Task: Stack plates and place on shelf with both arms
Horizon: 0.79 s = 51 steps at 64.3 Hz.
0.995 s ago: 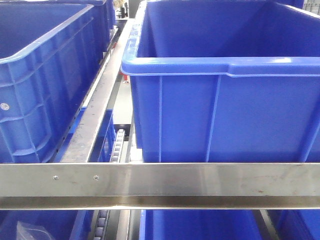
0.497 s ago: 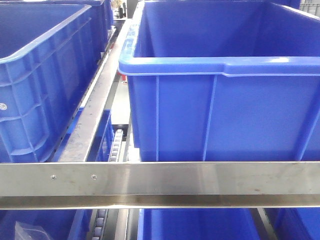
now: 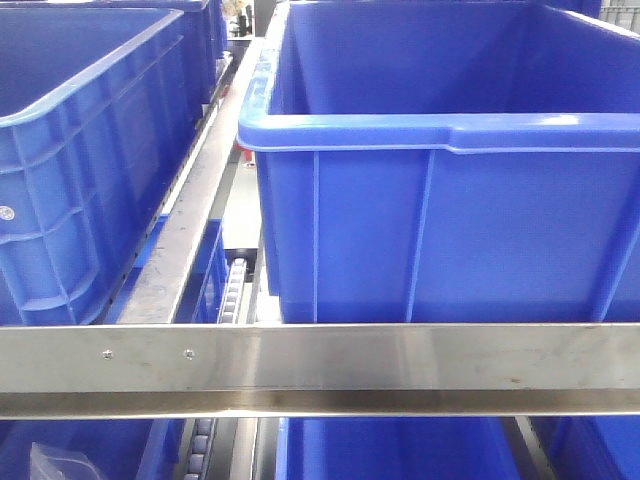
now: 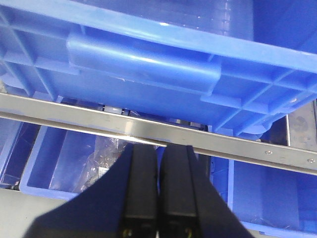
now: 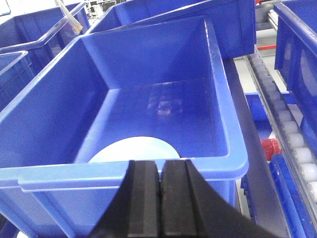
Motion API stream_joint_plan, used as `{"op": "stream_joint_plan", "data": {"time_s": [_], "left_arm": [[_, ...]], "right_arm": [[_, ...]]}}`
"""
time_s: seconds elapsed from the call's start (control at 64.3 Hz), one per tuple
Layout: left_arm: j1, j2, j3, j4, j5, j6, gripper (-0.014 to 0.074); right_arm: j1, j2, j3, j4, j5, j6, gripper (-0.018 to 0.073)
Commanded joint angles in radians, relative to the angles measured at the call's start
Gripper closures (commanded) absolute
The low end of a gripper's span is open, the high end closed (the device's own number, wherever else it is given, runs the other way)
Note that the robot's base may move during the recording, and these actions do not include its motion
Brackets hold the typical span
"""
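The right end effector [image 5: 159, 198] has its two black fingers pressed together with nothing between them, hanging just before the near rim of a deep blue plastic crate [image 5: 148, 99]. Inside that crate, on its floor against the near wall, lies a pale blue-white plate [image 5: 133, 149]; only its upper arc shows above the rim, so whether one plate or two lie there cannot be told. To the right of this crate runs a track of white rollers [image 5: 292, 144] with a small red part [image 5: 270, 147] beside it, and more blue crates stand behind and to the left. The left end effector [image 4: 158, 191] is likewise closed and empty, its fingers meeting along a thin seam; it points at a steel shelf rail [image 4: 163, 131] with the ribbed underside and handle of a blue crate [image 4: 148, 64] above it. Below the rail sits a lower blue bin [image 4: 59, 163] holding crumpled clear plastic film [image 4: 101, 161]. In the front view a large blue crate [image 3: 440, 220] stands behind a steel crossbar [image 3: 320, 365], with a second blue crate [image 3: 80, 170] to its left across a metal divider; compared with half a second ago this view is practically unchanged, while a second ago the crates sat slightly farther right and lower in the picture.
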Motion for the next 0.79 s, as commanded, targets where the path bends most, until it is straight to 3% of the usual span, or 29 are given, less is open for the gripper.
{"op": "stream_joint_plan", "data": {"time_s": [0.0, 0.326, 0.528, 0.777], "left_arm": [[0.004, 0.005, -0.03, -0.003, -0.075, -0.009, 0.051], [0.004, 0.005, -0.03, -0.003, -0.073, -0.009, 0.051], [0.004, 0.005, -0.03, -0.003, -0.073, -0.009, 0.051], [0.004, 0.005, -0.03, -0.003, -0.073, -0.009, 0.051]], "right_arm": [[-0.004, 0.009, -0.027, -0.012, -0.073, -0.001, 0.0511], [-0.022, -0.178, 0.185, 0.0, -0.105, 0.0, 0.0511], [-0.045, -0.174, 0.33, 0.007, -0.274, 0.003, 0.0511], [-0.049, -0.174, 0.329, 0.007, -0.276, 0.009, 0.0511]]}}
